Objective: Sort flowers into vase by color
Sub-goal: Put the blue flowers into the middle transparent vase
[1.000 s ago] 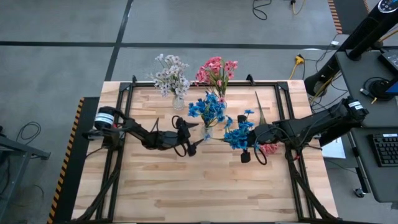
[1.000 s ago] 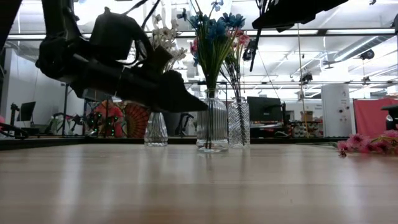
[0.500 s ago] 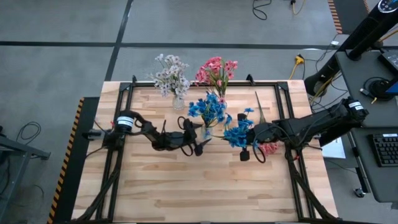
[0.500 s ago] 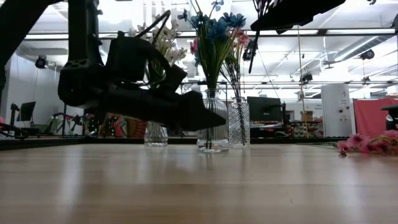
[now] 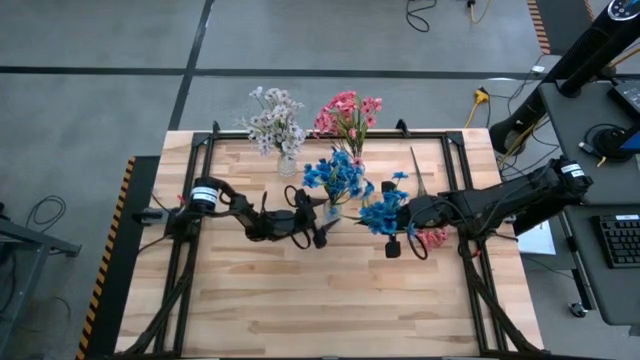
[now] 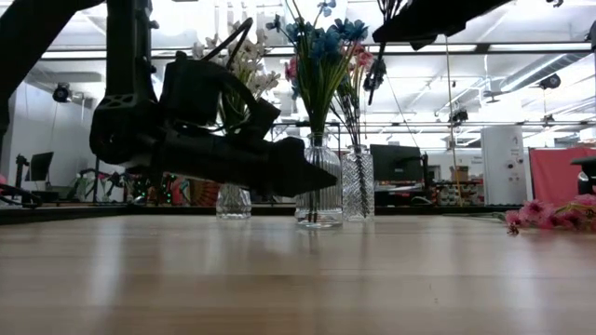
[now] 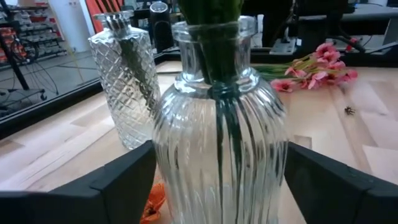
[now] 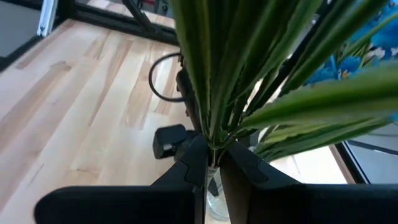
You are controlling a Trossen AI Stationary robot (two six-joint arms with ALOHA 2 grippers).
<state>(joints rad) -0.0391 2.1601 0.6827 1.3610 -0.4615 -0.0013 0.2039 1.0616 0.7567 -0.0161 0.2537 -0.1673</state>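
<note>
Three glass vases stand at the table's far middle: one with white flowers [image 5: 275, 125], one with pink flowers [image 5: 348, 112], and a ribbed vase [image 7: 217, 124] holding blue flowers [image 5: 335, 175]. My left gripper [image 5: 325, 226] lies low and level, open, one finger on each side of the ribbed vase [image 5: 333, 212]. My right gripper [image 5: 405, 215] hangs high over the table, just right of that vase, shut on a blue spray [image 5: 383, 215]. My left gripper's fingers [image 7: 124, 183] stand close against the ribbed vase's lower wall [image 7: 163, 162] on both sides, coming level from the table's left; whether they touch the glass I cannot tell. My right gripper pinches the blue spray's gathered stems [image 8: 214, 142] between its two fingertips. The spray is lifted clear, high above the table.
A bunch of pink flowers [image 5: 432, 238] lies on the table at the right, below my right arm. The diamond-cut vase [image 7: 124, 81] of the pink flowers stands just behind the ribbed one. The table's near half is bare wood [image 5: 320, 300].
My left gripper has sunk toward the table and moved toward the right edge, up to the ribbed vase, so that its fingers now stand on both sides of it.
</note>
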